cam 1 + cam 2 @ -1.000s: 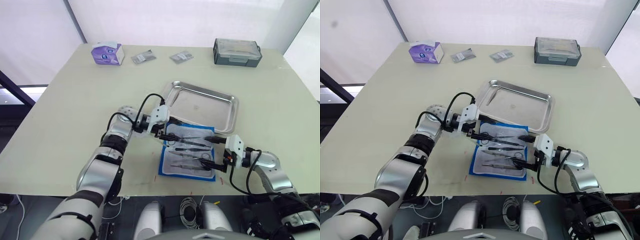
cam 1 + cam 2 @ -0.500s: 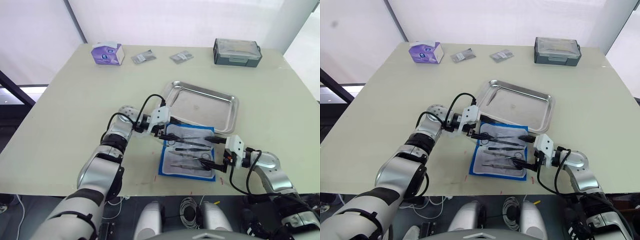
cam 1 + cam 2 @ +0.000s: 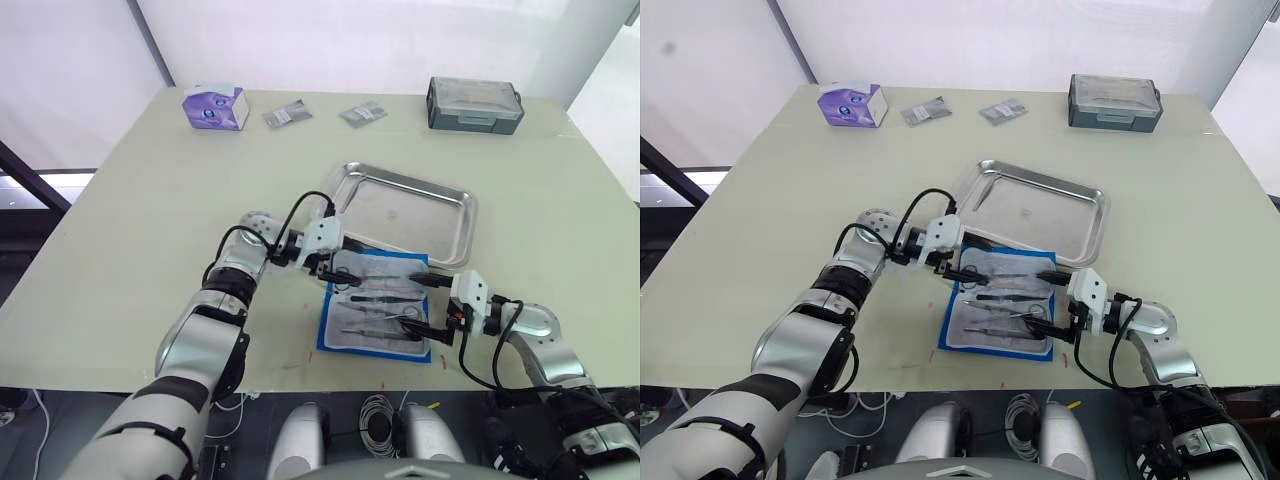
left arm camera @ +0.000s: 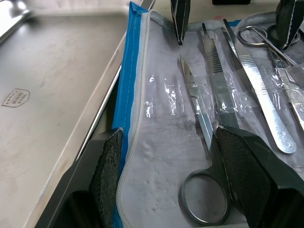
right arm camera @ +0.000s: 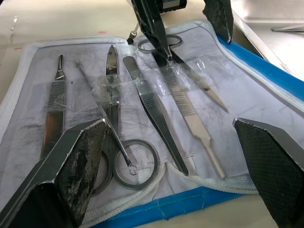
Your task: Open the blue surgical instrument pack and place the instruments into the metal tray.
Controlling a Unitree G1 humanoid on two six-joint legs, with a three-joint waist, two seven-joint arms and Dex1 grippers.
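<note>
i saw the blue surgical instrument pack [image 3: 375, 310] lying unfolded on the table [image 3: 130, 220], touching the metal tray [image 3: 404, 210] at the tray's 6 o'clock. the instruments [image 5: 142, 102] sat in its clear pockets. my left gripper [image 3: 334, 272] hung with jaws spread over the pack's 11 o'clock corner; my right gripper [image 3: 432, 330], jaws spread, at 4 o'clock.

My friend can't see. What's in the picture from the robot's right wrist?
The opened blue fabric instrument pack lies flat, its pale lining holding slim silver metal instruments: scissors, tweezers and a thin probe. The right tool is open at its near edge, and the left tool is open at the far edge.
</note>
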